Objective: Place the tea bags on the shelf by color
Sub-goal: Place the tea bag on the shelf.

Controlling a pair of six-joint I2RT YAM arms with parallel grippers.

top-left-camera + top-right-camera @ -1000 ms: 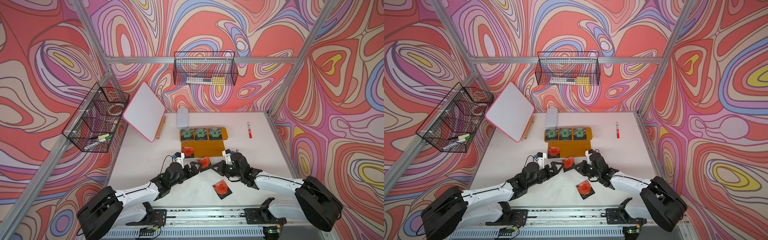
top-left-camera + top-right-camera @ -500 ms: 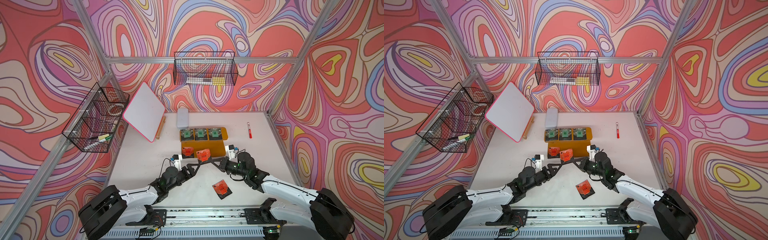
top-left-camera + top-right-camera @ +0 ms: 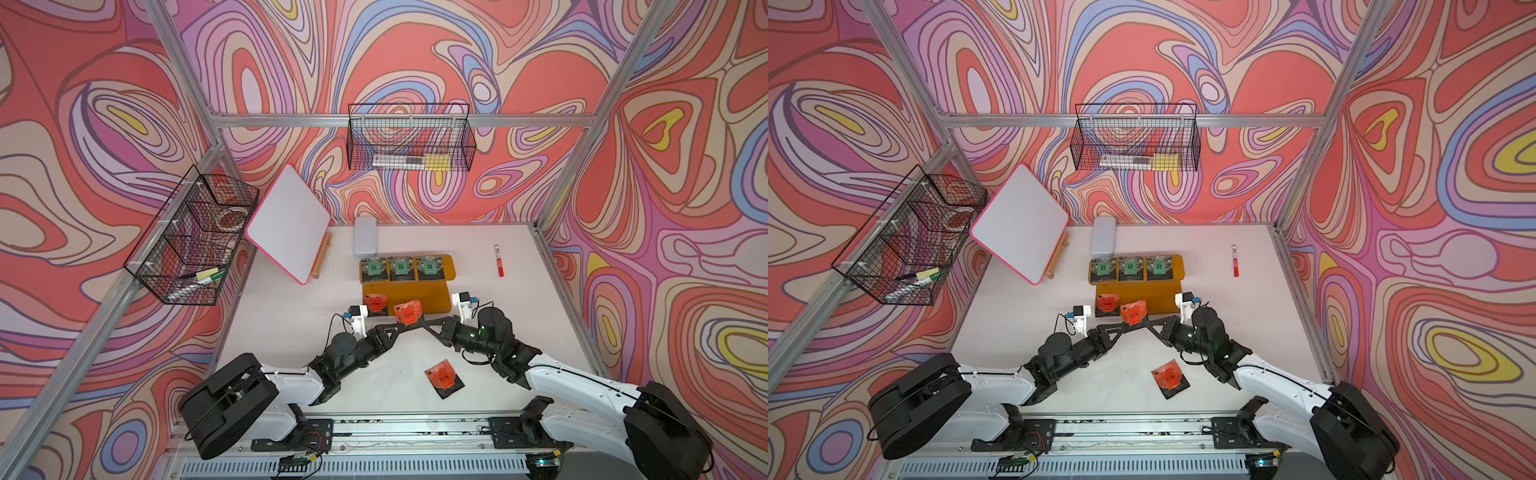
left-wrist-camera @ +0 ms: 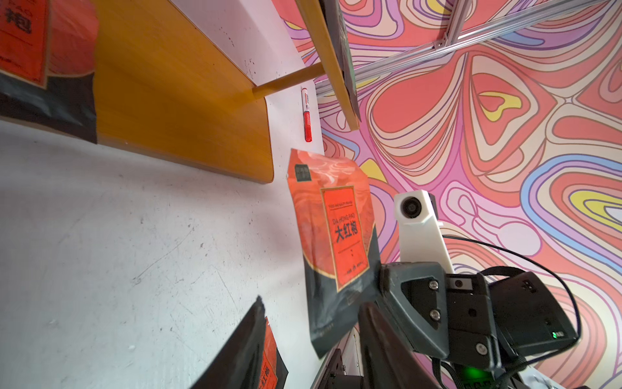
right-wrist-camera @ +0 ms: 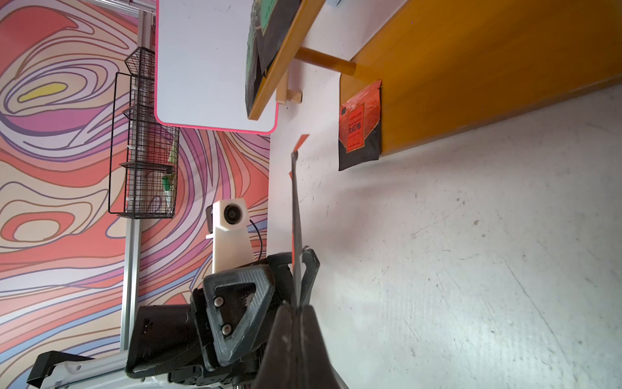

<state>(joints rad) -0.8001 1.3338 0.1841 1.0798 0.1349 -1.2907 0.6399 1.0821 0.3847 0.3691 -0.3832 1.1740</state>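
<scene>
On the near side of the fingers [image 3: 390,329], a loose tea bag [image 3: 444,376] lies on the table [image 3: 291,324]. The right gripper [image 5: 296,308] pinches an orange tea bag [image 3: 408,312] upright; the left gripper [image 4: 311,303] straddles its edge, jaws apart. If the right lets go before the left bites, it could drop short of the shelf [image 3: 432,297] beyond.

1. I see the shelf [image 3: 432,297], a mustard-yellow two-step stand at the far middle of the table [image 3: 291,324]. The higher board is the far one.
2. Three green tea bags [image 3: 401,267] lie flat in a row on the higher board.
3. One orange-red tea bag [image 3: 376,302] lies flat at the lower board's left end.
4. The held orange-red tea bag [image 3: 408,312] stands upright in the air by the lower board's near edge, pinched at its dark end by the right gripper [image 5: 296,313].
5. A loose orange-red tea bag [image 3: 444,378] lies flat and skewed on the table, nearer, right of centre.
</scene>
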